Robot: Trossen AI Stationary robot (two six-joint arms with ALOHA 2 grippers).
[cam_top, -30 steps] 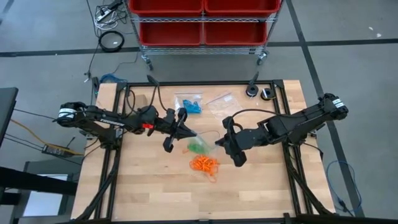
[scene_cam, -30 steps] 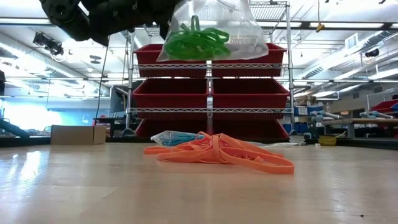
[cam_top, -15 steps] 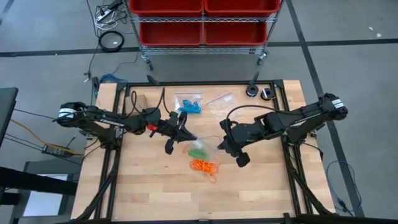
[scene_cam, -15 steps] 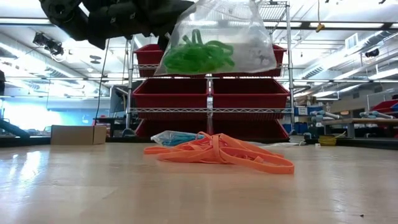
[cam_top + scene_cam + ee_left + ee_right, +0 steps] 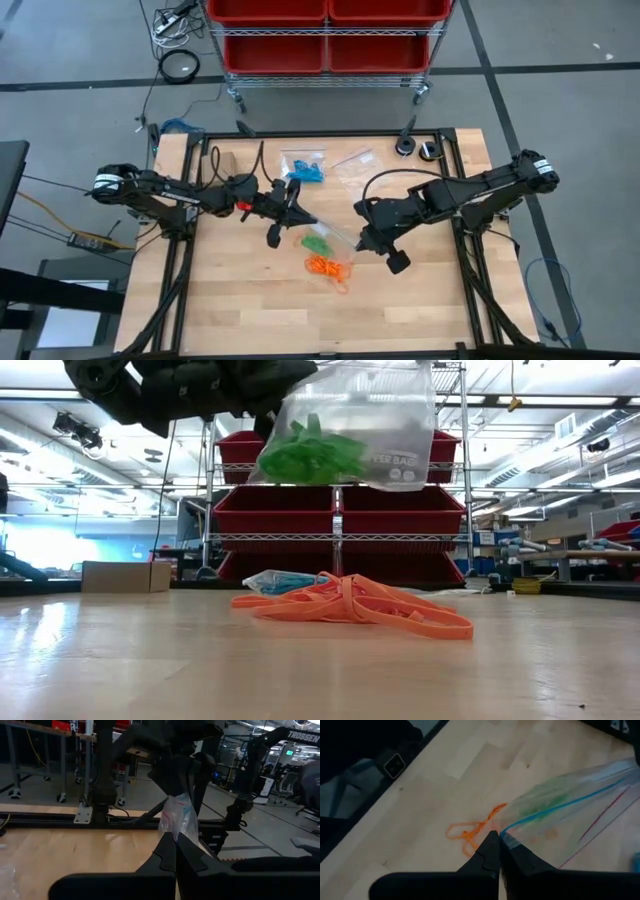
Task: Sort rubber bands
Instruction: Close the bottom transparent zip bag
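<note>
A clear zip bag [image 5: 352, 428] with green rubber bands [image 5: 310, 455] inside hangs above the table's middle, between my two grippers. My left gripper [image 5: 305, 222] is shut on its left end and my right gripper [image 5: 358, 238] on its right end. A loose pile of orange rubber bands [image 5: 328, 266] lies on the wood just under the bag and shows in the low view as orange rubber bands [image 5: 350, 605]. Blue rubber bands [image 5: 305, 168] lie in a second clear bag toward the far edge. My left gripper pinches the bag's edge [image 5: 173, 831] between its two shut fingers, coming level from the table's left. The bag stands up past the fingertips, clear of the table. My right gripper pinches the bag's corner [image 5: 505, 833], where the blue zip line ends, slanting down from the table's right. The bag stretches away from the fingers, lifted clear above the orange bands [image 5: 470, 827].
Another clear bag [image 5: 352, 160] lies flat at the far middle. A small cardboard box [image 5: 222, 162] sits at the far left and two dark round items [image 5: 415, 148] at the far right. A rack of red bins [image 5: 340, 510] stands beyond the far edge.
My right gripper has rolled and tipped downward while staying near the table's middle. The bag has turned from a gathered, hanging bundle to a spread sheet whose printed face shows in the low view. The green bands have slid toward its left end. Both grippers stay shut on it.
</note>
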